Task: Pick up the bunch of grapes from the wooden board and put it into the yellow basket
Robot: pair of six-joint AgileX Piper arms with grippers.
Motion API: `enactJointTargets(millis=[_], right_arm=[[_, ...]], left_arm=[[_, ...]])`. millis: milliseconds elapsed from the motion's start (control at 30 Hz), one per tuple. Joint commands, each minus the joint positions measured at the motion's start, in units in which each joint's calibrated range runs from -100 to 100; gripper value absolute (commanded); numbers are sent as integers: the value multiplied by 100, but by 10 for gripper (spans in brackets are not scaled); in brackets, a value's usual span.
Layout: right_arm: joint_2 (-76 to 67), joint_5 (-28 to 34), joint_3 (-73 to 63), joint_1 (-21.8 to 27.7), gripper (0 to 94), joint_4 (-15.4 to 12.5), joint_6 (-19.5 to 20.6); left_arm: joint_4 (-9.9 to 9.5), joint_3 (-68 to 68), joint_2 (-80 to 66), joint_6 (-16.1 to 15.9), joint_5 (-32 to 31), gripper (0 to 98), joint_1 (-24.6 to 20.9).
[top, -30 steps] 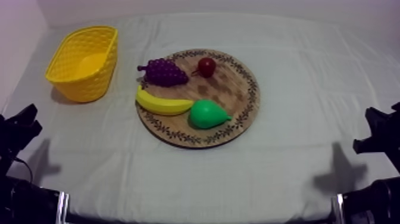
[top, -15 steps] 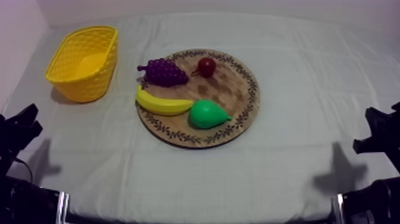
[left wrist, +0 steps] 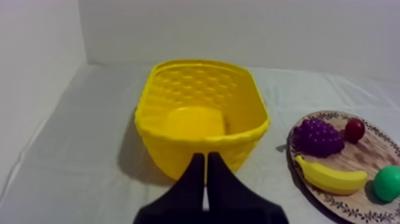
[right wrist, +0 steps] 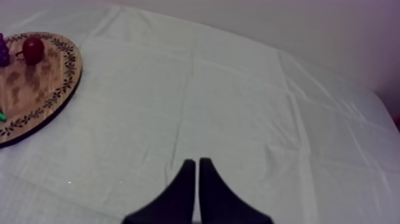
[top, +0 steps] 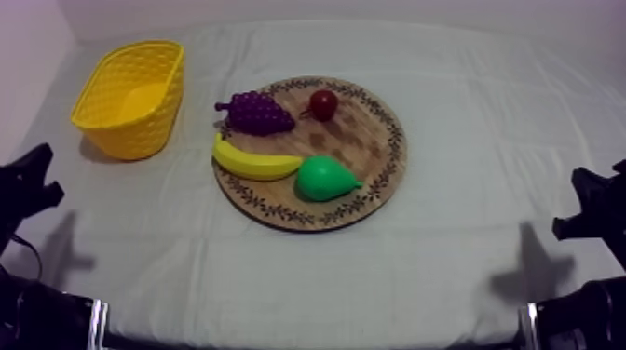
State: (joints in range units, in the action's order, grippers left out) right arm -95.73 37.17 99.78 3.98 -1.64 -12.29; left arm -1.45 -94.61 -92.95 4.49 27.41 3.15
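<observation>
Grey-white cloth (top: 466, 233), grapes (top: 254, 113) on wooden board (top: 359, 140), yellow basket (top: 140, 130) nearby

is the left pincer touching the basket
Apart. The top view shows bare cloth between the left pincer and the basket.

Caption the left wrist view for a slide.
Left gripper, shut, faces the yellow basket; grapes, banana, pear and small red fruit lie on the wooden board beside it.
</observation>
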Motion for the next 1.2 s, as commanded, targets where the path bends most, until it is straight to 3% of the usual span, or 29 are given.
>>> enactJointTargets(millis=[0, 367, 833, 1167], right_arm=[[-2, 1, -1, 0, 5, 0, 1], [-2, 1, -1, 0, 5, 0, 1], [-2, 1, -1, 0, 5, 0, 1], [-2, 1, -1, 0, 5, 0, 1]], left_arm=[[12, 547, 494, -19, 54, 0, -25], [-26, 2797, 2875, -190, 149, 0, 82], [-46, 4559, 5024, -368, 173, 0, 314], [-90, 5910, 6396, -455, 764, 0, 603]])
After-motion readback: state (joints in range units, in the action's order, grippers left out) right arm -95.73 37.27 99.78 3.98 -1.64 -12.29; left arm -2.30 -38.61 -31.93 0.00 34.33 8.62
